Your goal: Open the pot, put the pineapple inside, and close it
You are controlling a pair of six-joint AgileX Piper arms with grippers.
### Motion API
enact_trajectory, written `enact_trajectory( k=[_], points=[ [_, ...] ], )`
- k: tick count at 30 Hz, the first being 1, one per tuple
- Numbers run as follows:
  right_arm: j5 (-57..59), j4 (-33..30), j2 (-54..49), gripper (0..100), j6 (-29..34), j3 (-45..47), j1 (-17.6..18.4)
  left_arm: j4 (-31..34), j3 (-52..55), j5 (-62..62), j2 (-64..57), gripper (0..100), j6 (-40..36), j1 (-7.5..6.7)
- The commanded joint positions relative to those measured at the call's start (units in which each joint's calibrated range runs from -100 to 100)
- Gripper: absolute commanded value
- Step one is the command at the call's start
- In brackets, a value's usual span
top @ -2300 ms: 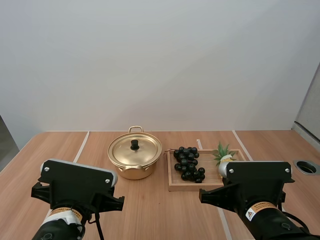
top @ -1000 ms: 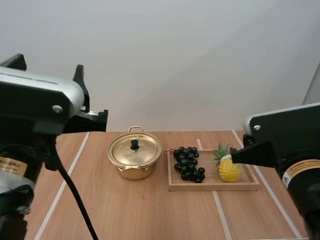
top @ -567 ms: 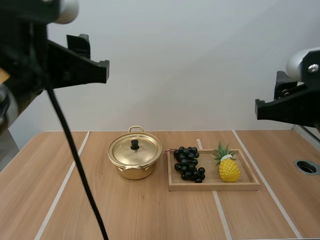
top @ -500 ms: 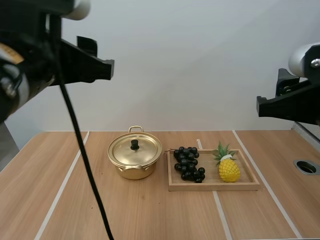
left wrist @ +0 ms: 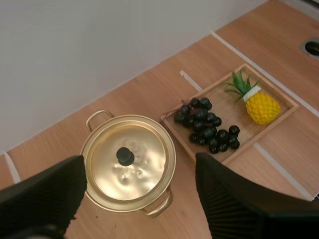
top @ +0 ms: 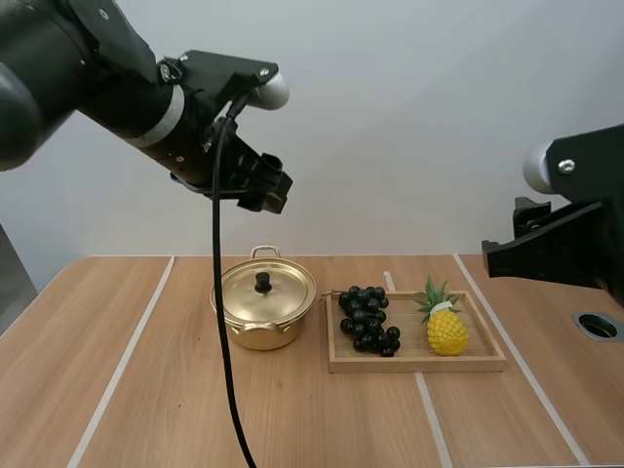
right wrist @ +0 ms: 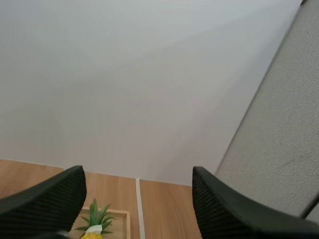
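Currently on the counter [top: 292, 419]: wooden tray [top: 487, 363] holding grapes [top: 366, 319] and, at its right end, the pineapple [top: 447, 331]; just beside it the gold pot [top: 261, 327], lid [top: 278, 290] on; left gripper [left wrist: 137, 159] spread above the pot, right gripper [right wrist: 137, 172] spread too.

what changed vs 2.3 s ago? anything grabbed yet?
Both arms rose from low by the bases. The left gripper swung forward and is now high over the pot, open. The right gripper lifted at the right, open. Nothing grasped. Lid, pineapple, grapes and tray are unmoved.
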Motion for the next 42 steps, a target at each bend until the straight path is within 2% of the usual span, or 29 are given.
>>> enact_trajectory(
  k=[1, 9, 13, 14, 15, 20, 24, 29, 32, 35, 42],
  points=[
    [2.5, 0.7, 0.0, 100, -0.7, -0.5, -0.3, -1.3, -0.6, 0.8, 4.1, 100, 0.9, 0.03],
    [5.1, 2.8, 0.0, 100, -3.1, -0.5, -0.3, -1.7, -0.6, 0.8, 12.4, 100, 1.7, 0.03],
    [0.8, 3.9, 0.0, 100, -3.1, -0.5, -0.3, -1.4, -0.6, 0.8, 15.9, 100, 1.7, 0.03],
    [-6.5, 3.7, 1.0, 100, -3.1, -0.5, -0.3, -1.4, -0.6, 0.8, 16.3, 100, 1.7, 0.03],
    [-9.2, 3.6, 2.2, 100, -3.1, -0.7, -0.3, -1.4, -0.5, 0.8, 16.6, 100, 1.7, 0.03],
    [-9.7, 5.1, 16.4, 100, -3.0, -4.7, -0.3, -0.5, -0.4, 0.8, 17.0, 100, 2.5, 0.03],
    [-2.2, 6.7, 28.9, 100, -3.0, -11.1, -0.3, 1.3, -0.4, 0.8, 17.0, 100, 2.5, 0.03],
    [11.3, 15.4, 44.1, 100, -3.4, -21.4, -0.3, 3.7, -0.4, 0.8, 17.0, 100, 2.5, 0.03],
    [19.3, 18.9, 50.7, 100, -6.2, -26.2, -0.3, 3.8, -0.4, 0.8, 17.0, 100, 3.3, 0.03],
    [24.8, 19.9, 54.2, 100, -7.5, -28.8, -0.3, 3.7, -0.4, 0.8, 17.1, 100, 5.3, 0.03],
    [25.0, 22.2, 53.9, 100, -7.5, -28.8, -0.3, 3.7, -0.4, 0.8, 22.4, 100, 8.8, 0.03]
  ],
)
